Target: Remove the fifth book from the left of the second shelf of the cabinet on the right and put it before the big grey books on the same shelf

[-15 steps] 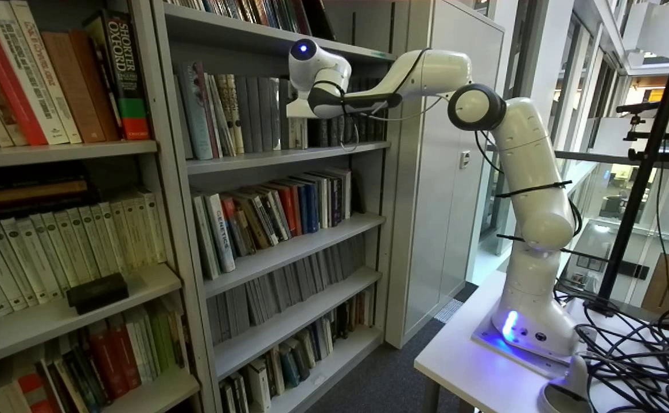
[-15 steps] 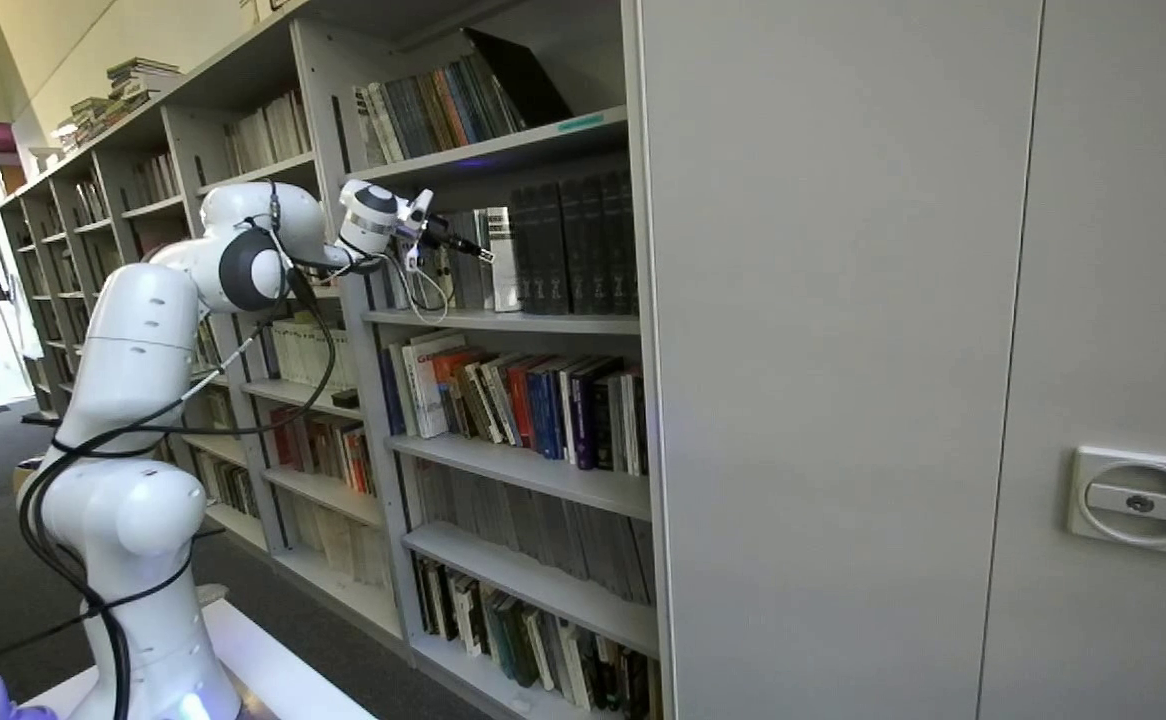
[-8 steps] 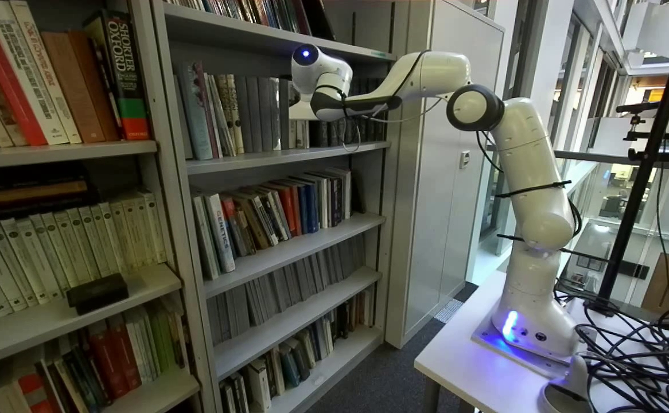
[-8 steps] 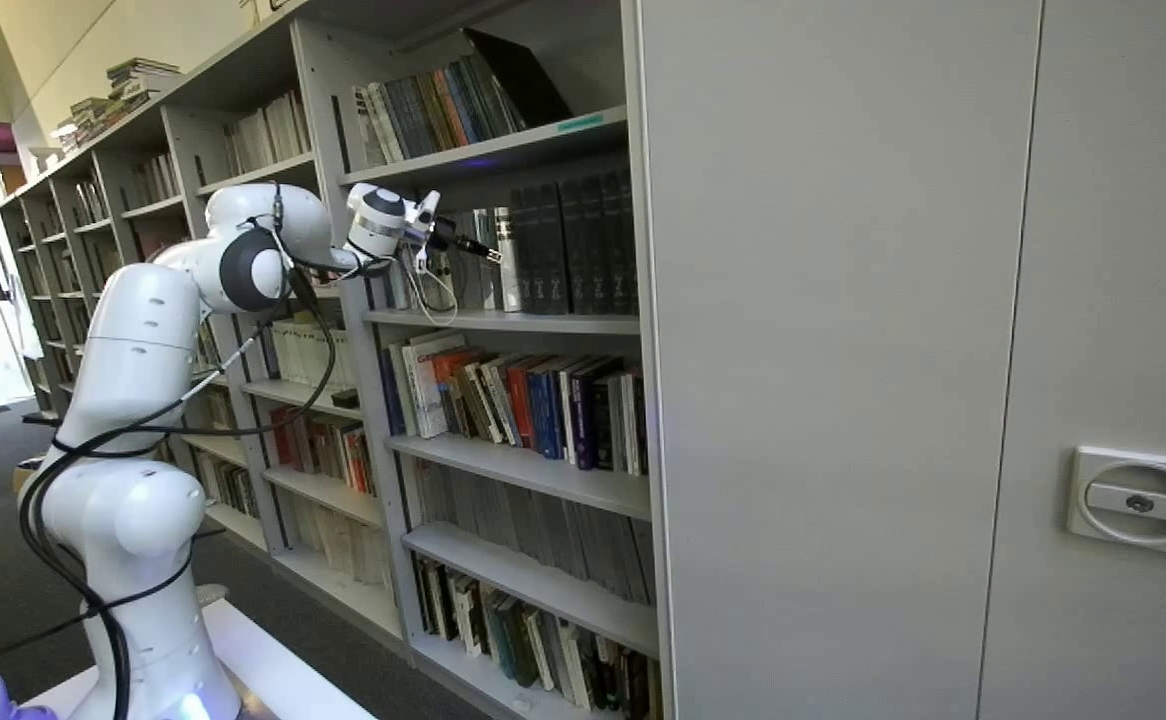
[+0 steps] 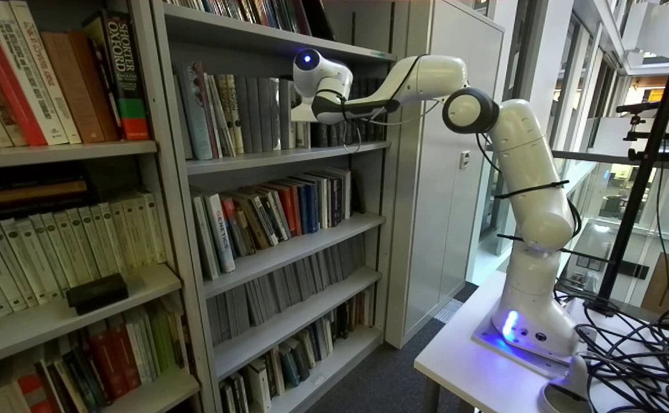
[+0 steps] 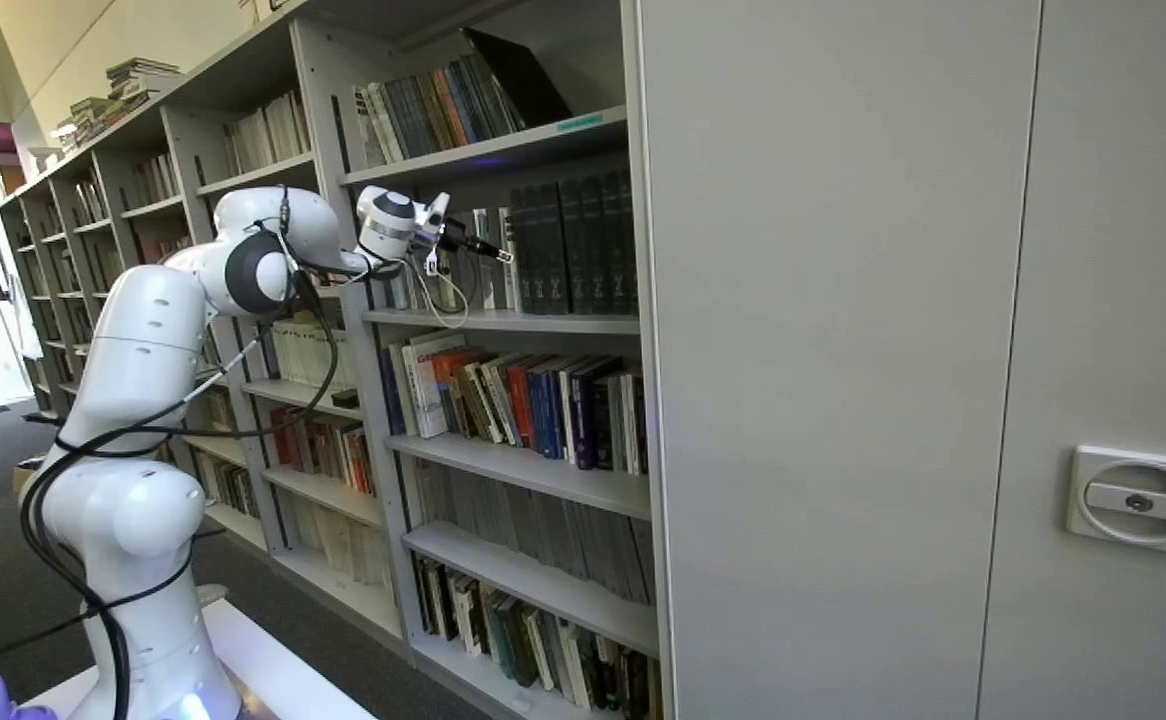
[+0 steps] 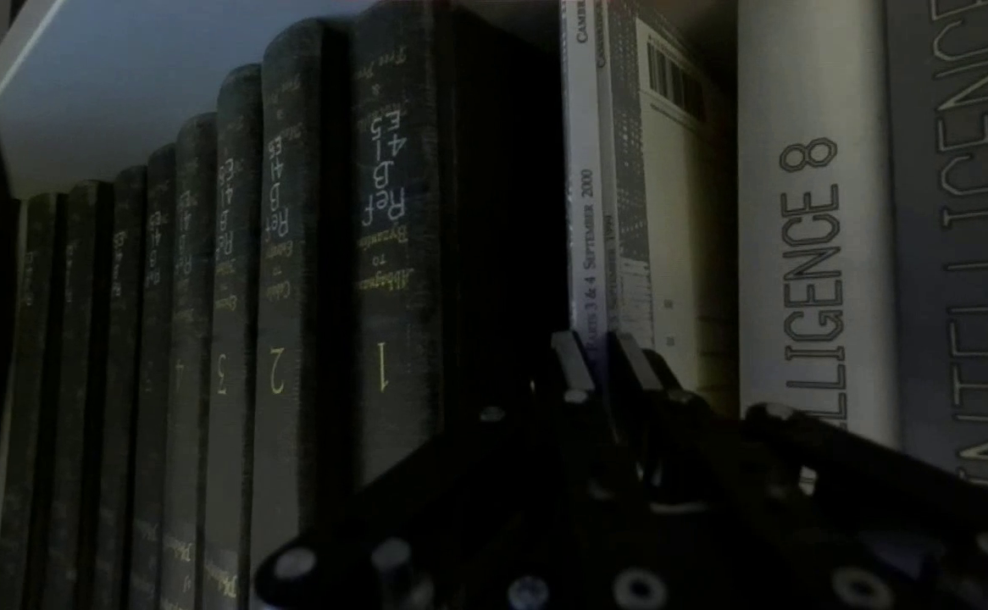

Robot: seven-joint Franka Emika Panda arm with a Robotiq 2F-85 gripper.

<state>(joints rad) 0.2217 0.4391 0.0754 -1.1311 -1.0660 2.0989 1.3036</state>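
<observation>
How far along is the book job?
Looks done: a slim pale book stands beside the big grey books. In hand: the pincer seems shut on its spine. Left, probably: letting go and backing out, since the arm reaches to the second shelf.

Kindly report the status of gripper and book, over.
Gripper shut on thin book. Placed beside big grey books. Possible snag: pale books close on other side.

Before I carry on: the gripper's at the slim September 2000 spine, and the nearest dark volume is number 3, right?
One slip: the nearest dark volume is number 1, as the wrist view shows. The gripper is at the slim September 2000 spine, as you say.
</observation>
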